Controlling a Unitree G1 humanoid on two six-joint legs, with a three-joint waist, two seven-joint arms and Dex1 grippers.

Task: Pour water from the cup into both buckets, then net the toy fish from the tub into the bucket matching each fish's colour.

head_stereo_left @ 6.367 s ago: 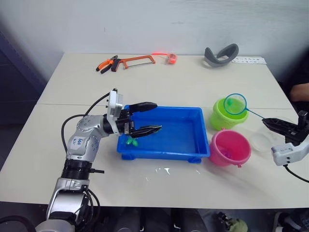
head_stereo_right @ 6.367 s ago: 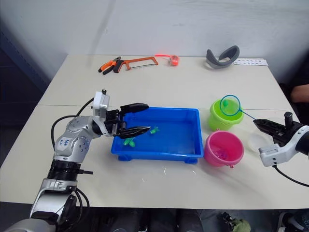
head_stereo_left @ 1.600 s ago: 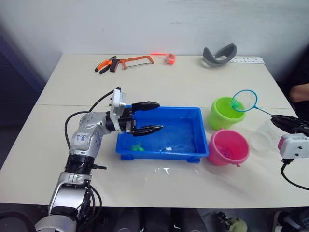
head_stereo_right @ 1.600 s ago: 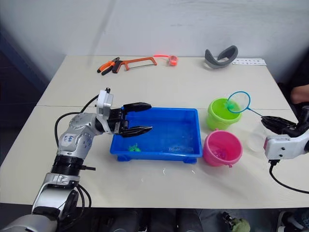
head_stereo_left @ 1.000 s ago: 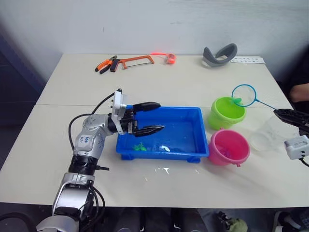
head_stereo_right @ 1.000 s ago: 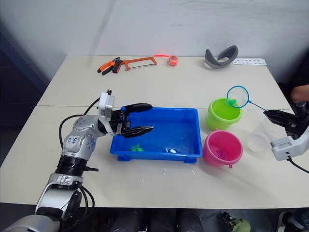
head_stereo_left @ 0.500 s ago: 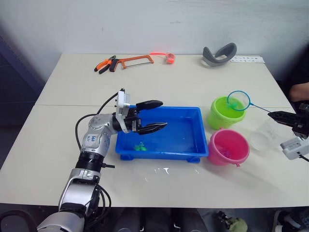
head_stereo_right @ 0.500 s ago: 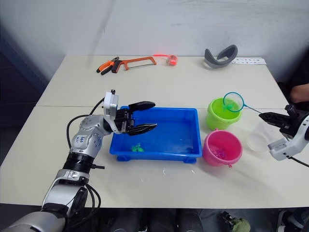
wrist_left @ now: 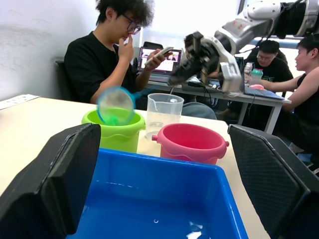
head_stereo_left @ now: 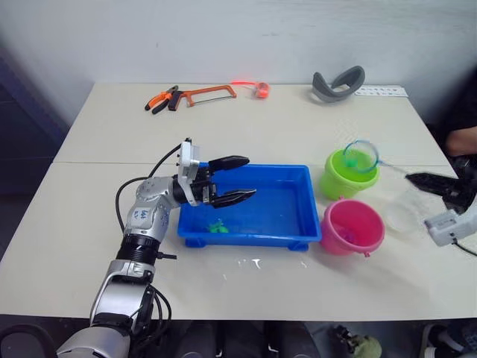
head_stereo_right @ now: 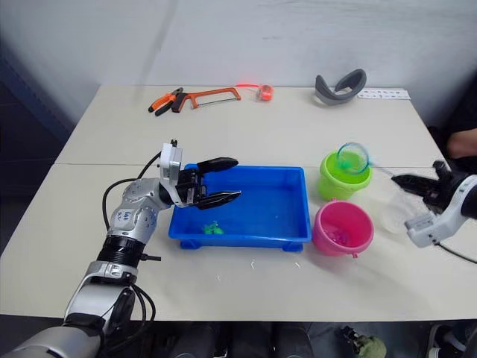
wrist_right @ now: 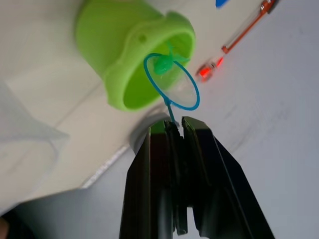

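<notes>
The right gripper point(wrist_right: 177, 130) is clamping the net point(wrist_right: 172, 82) by its handle, fingers pressed together on the thin stick. The light blue hoop is hanging over the green bucket point(head_stereo_left: 349, 174), with a small green fish point(wrist_right: 162, 63) sitting in the mesh above the bucket's opening. The pink bucket point(head_stereo_left: 352, 227) is standing just beside the green one, at its 6 o'clock, and the clear cup point(head_stereo_left: 408, 209) is sitting near both, at the pink bucket's 3 o'clock.

The left gripper point(head_stereo_left: 237, 178) is hovering over the tub's point(head_stereo_left: 294, 233) 9 o'clock end, its fingers spread wide apart and holding nothing. A green fish point(head_stereo_left: 217, 225) is lying in the tub near the front wall, below that gripper. The tub's 3 o'clock half is lying open, and its rim there is standing close to the pink bucket. The table point(head_stereo_left: 283, 130) is lying open between the tub and the hacksaw point(head_stereo_left: 192, 95) at 12 o'clock.
</notes>
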